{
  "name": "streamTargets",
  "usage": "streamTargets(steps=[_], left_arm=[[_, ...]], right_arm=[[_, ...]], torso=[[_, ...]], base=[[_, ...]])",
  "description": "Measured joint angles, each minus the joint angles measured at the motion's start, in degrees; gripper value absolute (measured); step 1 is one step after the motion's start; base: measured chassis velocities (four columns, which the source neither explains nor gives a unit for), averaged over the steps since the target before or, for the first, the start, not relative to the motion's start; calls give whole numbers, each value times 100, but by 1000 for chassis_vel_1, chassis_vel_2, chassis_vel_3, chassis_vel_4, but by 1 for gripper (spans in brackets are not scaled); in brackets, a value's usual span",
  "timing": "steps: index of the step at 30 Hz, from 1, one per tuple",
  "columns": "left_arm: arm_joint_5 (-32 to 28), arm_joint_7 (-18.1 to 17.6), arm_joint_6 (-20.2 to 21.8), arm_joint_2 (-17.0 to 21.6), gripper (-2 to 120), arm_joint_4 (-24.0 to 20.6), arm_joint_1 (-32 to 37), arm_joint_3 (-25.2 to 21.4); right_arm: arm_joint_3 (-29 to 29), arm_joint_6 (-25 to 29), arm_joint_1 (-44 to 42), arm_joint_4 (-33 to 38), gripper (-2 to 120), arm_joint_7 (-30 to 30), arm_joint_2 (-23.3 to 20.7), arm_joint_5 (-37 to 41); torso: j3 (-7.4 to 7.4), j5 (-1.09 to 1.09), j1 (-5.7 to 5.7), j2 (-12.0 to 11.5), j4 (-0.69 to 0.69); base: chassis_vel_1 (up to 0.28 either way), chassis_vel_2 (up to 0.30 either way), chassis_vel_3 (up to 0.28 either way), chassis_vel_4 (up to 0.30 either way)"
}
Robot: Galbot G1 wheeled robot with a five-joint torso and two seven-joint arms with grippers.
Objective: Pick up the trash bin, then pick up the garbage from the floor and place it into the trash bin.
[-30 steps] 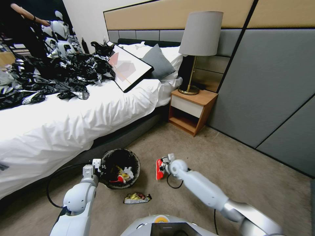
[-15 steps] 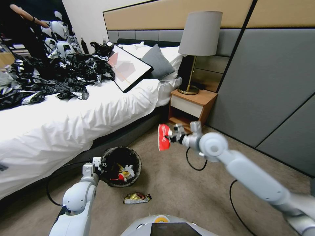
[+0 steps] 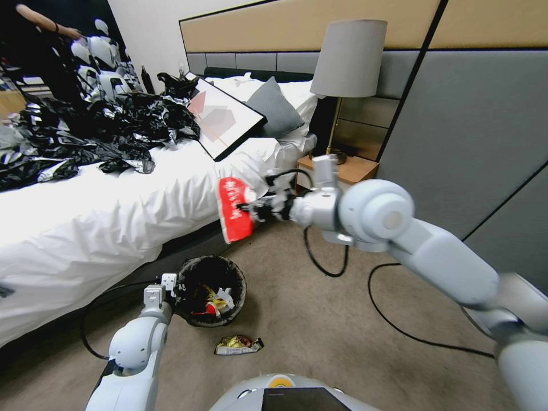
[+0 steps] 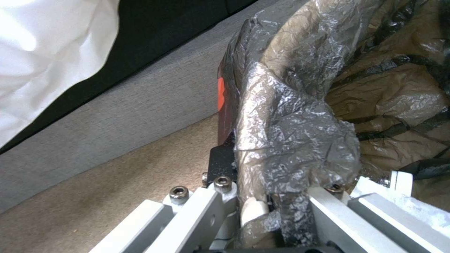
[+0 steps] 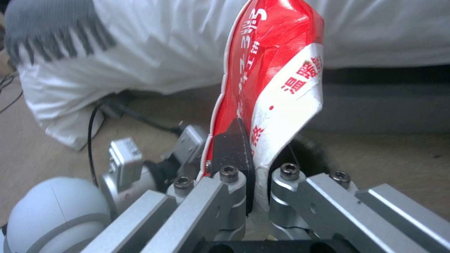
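Your right gripper (image 3: 254, 210) sits mid-frame in the head view, clamped on a red-and-white foil snack wrapper (image 3: 234, 208) hanging in the air above the small round bin lined with crinkled black plastic (image 3: 210, 291). Your left gripper (image 3: 169, 290), lower left, pinches the bin's rim. A gold foil wrapper (image 3: 238, 344) lies on the beige carpet (image 3: 342, 325) just below the bin.

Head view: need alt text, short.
The right hand holds a red-and-white snack wrapper in the air above the black-lined trash bin, whose rim the left hand grips beside the bed. A gold wrapper lies on the carpet nearby.
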Motion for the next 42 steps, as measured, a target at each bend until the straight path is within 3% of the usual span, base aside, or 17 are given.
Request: streamTargets(steps=[10,35,40,42], left_arm=[[-9,7,0,36,0,-37,4,-61],[-85,15,0,6,0,-291,40,-136],[-86,17,0,-19,0,-289,49,-141],[-86,17,0,-23,0,-289,49,-139]], right_arm=[[-905,37,-469,-560,0,80,665,-512],[-1104,-89,-810,-1295,0,-57,657,-1380],[-1048,-56,-794,-1289,21,-57,696,-1366],[-1032,-51,-794,-1288,24,-57,692,-1365]], torso=[[0,2,0,0,1],[0,3,0,-1,-1],[0,3,0,0,0],[0,4,0,0,0]], base=[[0,0,0,0],[0,0,0,0],[0,0,0,0],[0,0,0,0]])
